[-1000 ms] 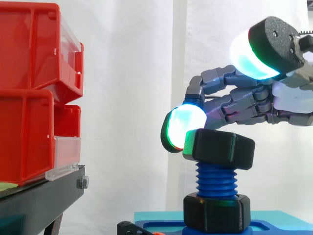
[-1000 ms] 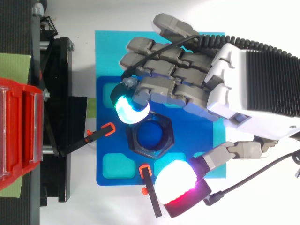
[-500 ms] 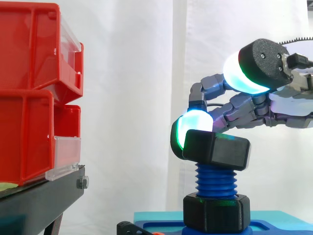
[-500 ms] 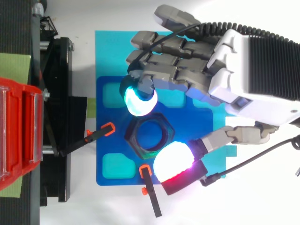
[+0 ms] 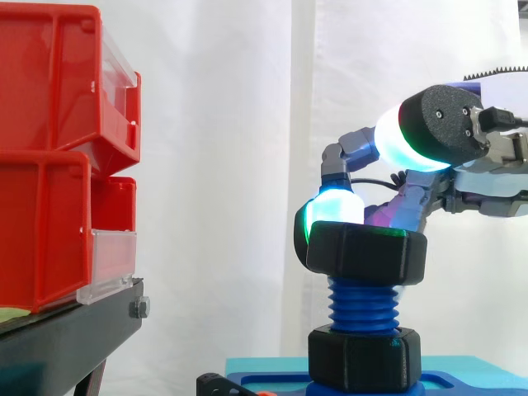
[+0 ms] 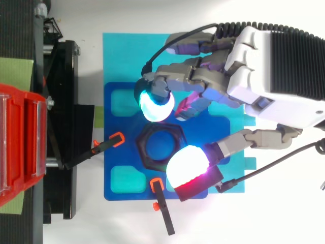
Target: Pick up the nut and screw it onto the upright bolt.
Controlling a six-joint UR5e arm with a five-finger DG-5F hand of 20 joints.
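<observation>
The black hex nut (image 5: pixel 367 256) (image 6: pixel 147 152) sits level on top of the upright blue bolt (image 5: pixel 363 307), whose thread rises from a black hex base (image 5: pixel 363 359). My hand (image 6: pixel 274 71) (image 5: pixel 487 177) reaches in from the right, above the nut. One bent finger's cyan pad (image 6: pixel 156 104) (image 5: pixel 330 213) rests against the nut's far upper edge. The thumb pad (image 6: pixel 185 168) (image 5: pixel 404 136) hovers on the near side, clearly higher than the nut and apart from it. The other fingers are folded back toward the palm. Nothing is pinched between thumb and finger.
The bolt stands on a blue fixture plate (image 6: pixel 119 127) over a cyan mat (image 6: pixel 117 56). Two black clamps with orange tips (image 6: pixel 118 139) (image 6: pixel 157 185) point at the bolt from the left and front. Red bins (image 5: pixel 49 157) on a black stand (image 5: pixel 74 330) are to the left.
The nut has turned and gone from tilted to level on the thread. The hand has rotated around it, its outer fingers have folded in, and the thumb has come lower and closer.
</observation>
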